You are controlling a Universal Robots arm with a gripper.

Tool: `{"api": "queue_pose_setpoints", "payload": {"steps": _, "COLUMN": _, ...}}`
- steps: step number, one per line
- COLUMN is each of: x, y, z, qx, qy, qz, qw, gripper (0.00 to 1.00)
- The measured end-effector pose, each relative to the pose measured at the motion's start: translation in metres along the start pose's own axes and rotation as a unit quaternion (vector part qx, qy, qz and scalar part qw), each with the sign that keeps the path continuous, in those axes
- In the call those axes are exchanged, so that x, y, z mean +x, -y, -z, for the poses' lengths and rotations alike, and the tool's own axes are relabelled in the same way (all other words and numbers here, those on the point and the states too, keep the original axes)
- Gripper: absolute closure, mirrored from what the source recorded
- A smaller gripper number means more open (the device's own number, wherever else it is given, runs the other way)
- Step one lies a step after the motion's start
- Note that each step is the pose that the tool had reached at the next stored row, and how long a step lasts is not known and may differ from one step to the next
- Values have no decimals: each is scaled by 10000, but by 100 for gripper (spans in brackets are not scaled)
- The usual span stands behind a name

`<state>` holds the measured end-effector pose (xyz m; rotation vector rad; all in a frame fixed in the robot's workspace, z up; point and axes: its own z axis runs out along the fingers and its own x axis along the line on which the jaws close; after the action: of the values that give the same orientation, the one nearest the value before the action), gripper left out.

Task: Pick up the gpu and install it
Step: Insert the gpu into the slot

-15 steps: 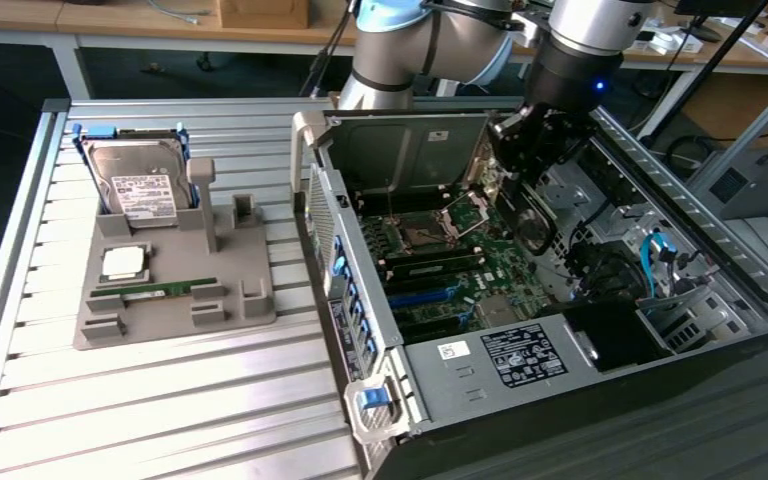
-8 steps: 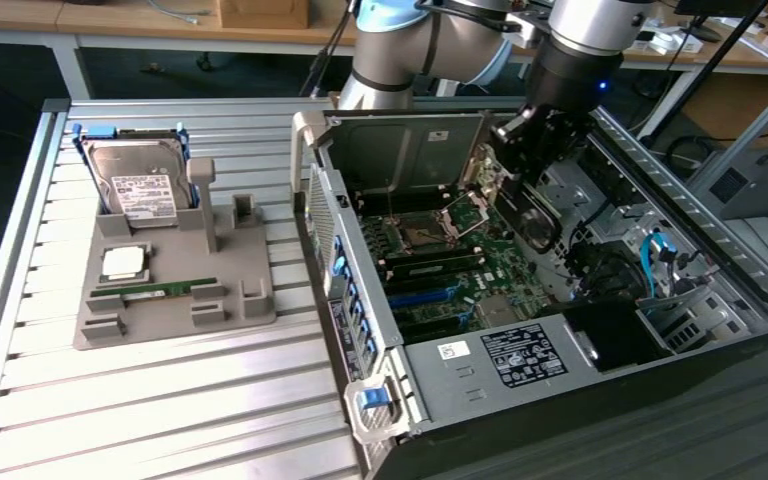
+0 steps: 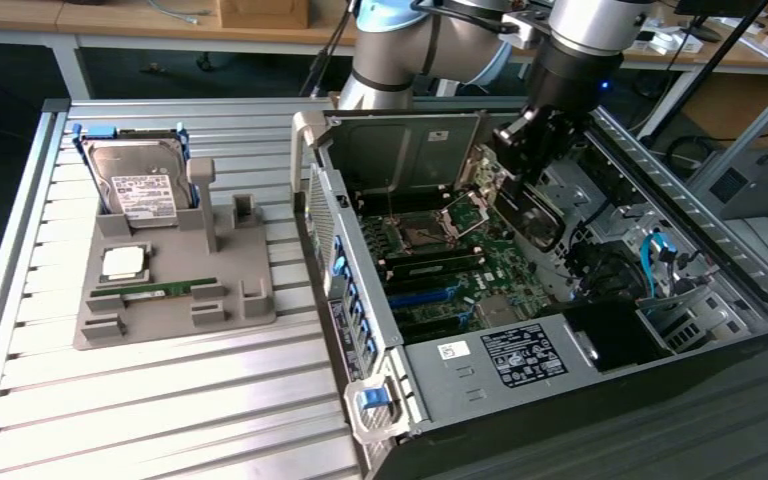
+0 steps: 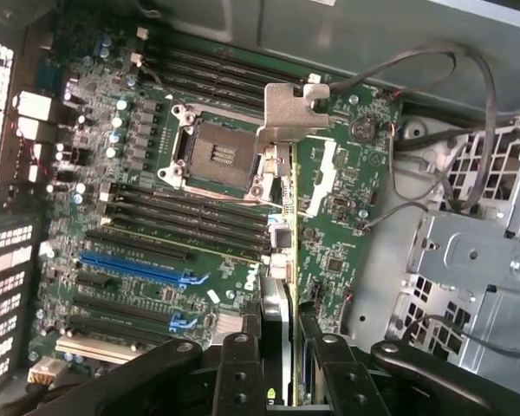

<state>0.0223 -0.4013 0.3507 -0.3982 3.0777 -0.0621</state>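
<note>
The gripper (image 4: 284, 347) clenched the gpu (image 4: 288, 130) edge-on above the motherboard (image 4: 156, 217), where any tilt could jam its connector edge against components.

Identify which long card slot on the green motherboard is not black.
The bright blue plastic slot, lying among parallel black slots; only it is blue lengthwise.

Soft, even overhead light across the exterior view: the ribbed silvery aluminium table (image 3: 157, 400) glows pale, with bright streaks running along its slats. The open black-and-silver computer case (image 3: 357, 260) shades its own inside, so the green motherboard (image 3: 451, 270) sits dim down there. Over to the wrist view, where the thin dark gpu card with the silvery bracket (image 4: 290, 113) catches a flat glare. The black gripper (image 4: 279, 348) is nearly a silhouette, and the grey case wall looks washed out.
</note>
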Motion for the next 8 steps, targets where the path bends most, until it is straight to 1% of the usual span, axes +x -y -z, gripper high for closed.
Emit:
{"api": "queue_pose_setpoints", "payload": {"steps": 5, "x": 0, "y": 0, "z": 0, "qx": -9, "qy": 13, "qz": 285, "qw": 9996, "gripper": 73}}
{"api": "queue_pose_setpoints", "payload": {"steps": 8, "x": 0, "y": 0, "z": 0, "qx": -12, "qy": 17, "qz": 385, "qw": 9993, "gripper": 73}}
